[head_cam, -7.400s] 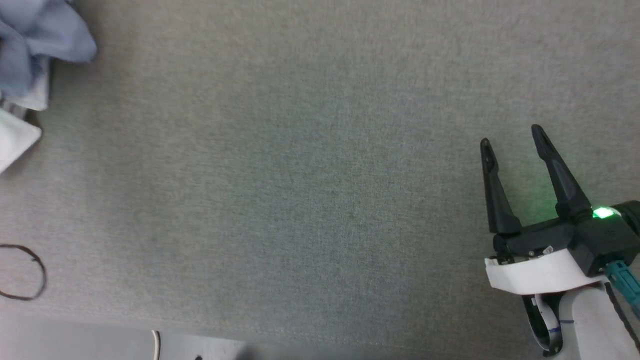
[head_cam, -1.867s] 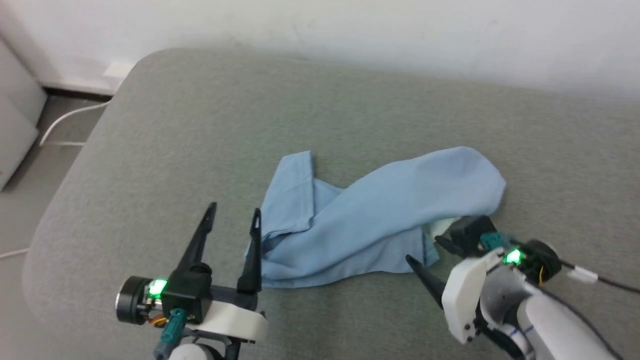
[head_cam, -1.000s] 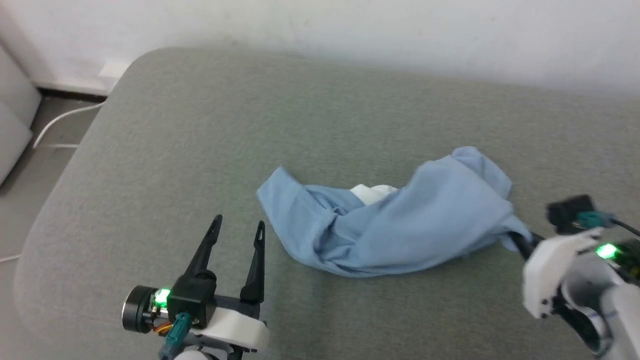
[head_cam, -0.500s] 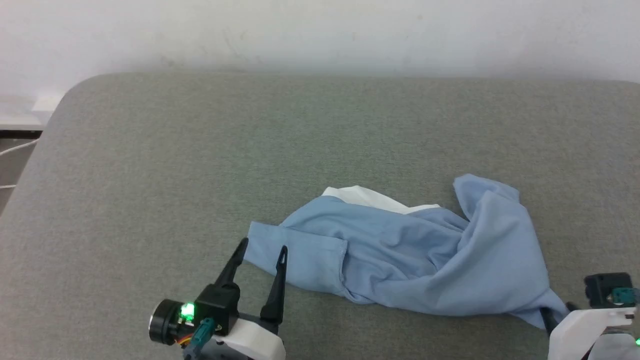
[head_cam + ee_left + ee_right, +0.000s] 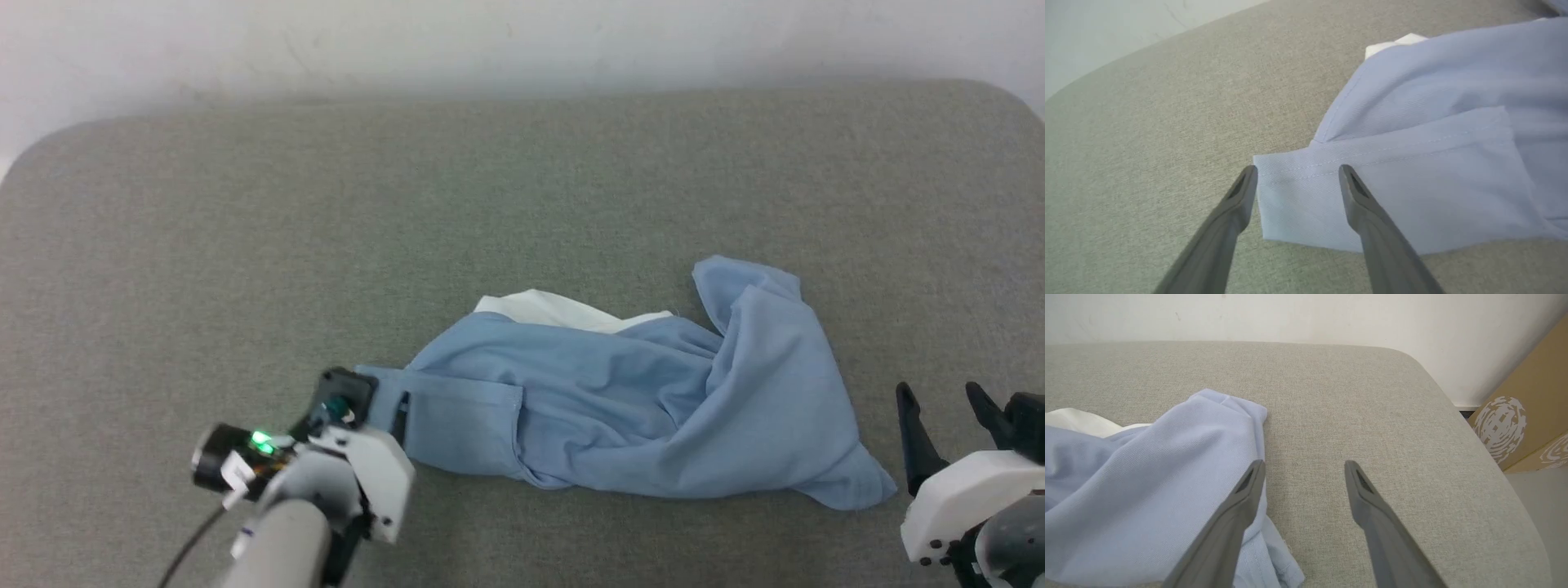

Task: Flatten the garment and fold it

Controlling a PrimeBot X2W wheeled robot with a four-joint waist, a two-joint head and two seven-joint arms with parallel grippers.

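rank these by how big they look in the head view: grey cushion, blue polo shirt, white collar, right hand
1. grey cushion
2. blue polo shirt
3. right hand
4. white collar

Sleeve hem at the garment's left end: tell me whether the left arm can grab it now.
Probably yes: the open left gripper has its fingertips at the corner of the sleeve hem, with nothing else in between.
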